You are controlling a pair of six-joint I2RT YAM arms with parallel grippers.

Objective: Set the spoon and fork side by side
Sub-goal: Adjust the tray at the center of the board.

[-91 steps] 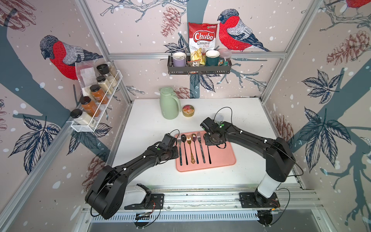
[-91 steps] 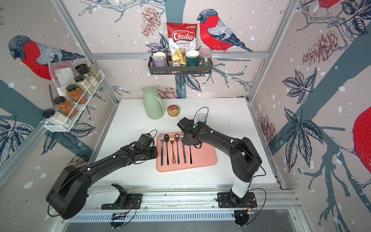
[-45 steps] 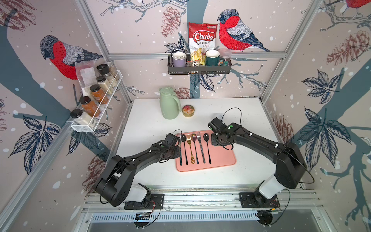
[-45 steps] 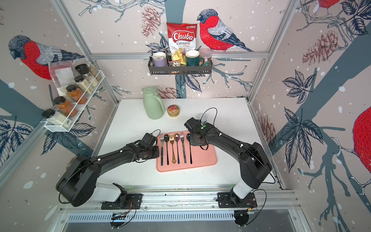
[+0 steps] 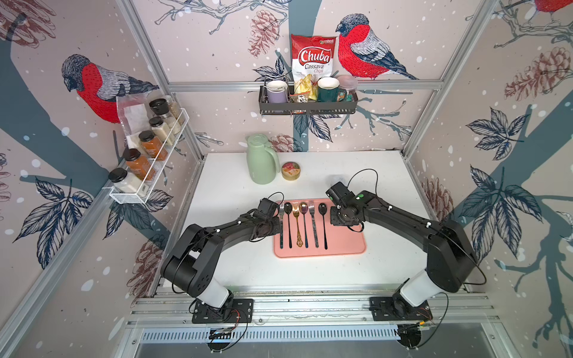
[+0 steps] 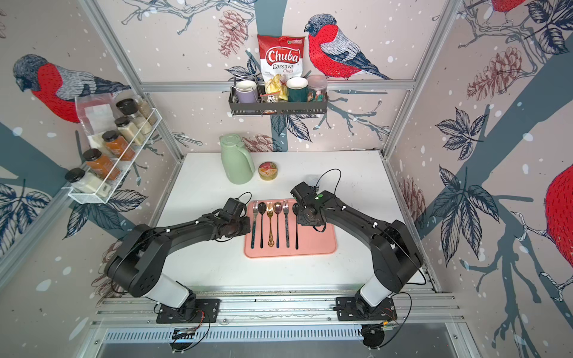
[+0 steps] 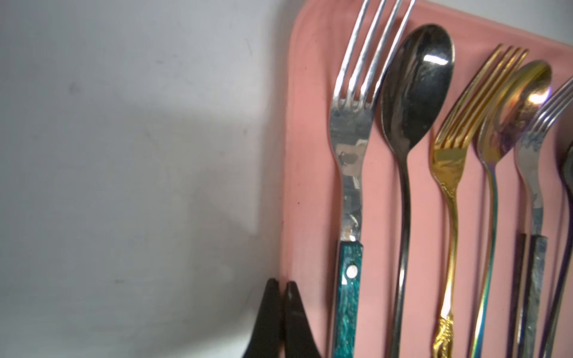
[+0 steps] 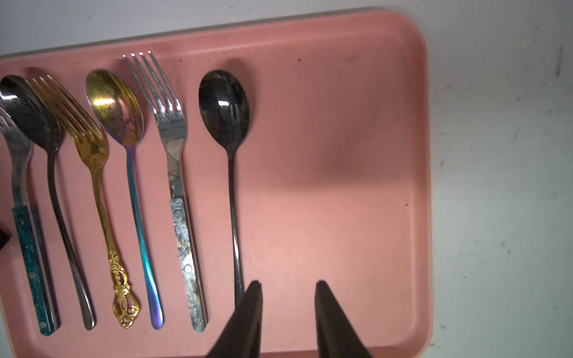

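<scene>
Spoon (image 8: 231, 173) lay rightmost on tray (image 8: 341, 155), beside fork (image 8: 175, 173); right gripper (image 8: 288, 286), spread and empty, hung by its handle, left gripper (image 7: 280, 286) pressed shut at left rim; a sideways brush could have skewed the spoon.

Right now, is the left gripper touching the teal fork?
Apart. The left wrist view shows the left gripper shut, with a strip of bare pink tray between its fingers and the teal fork.

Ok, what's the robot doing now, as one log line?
left gripper: shut on tray's left rim | right gripper: open, empty | pink tray: three forks, three spoons, alternating side by side
</scene>
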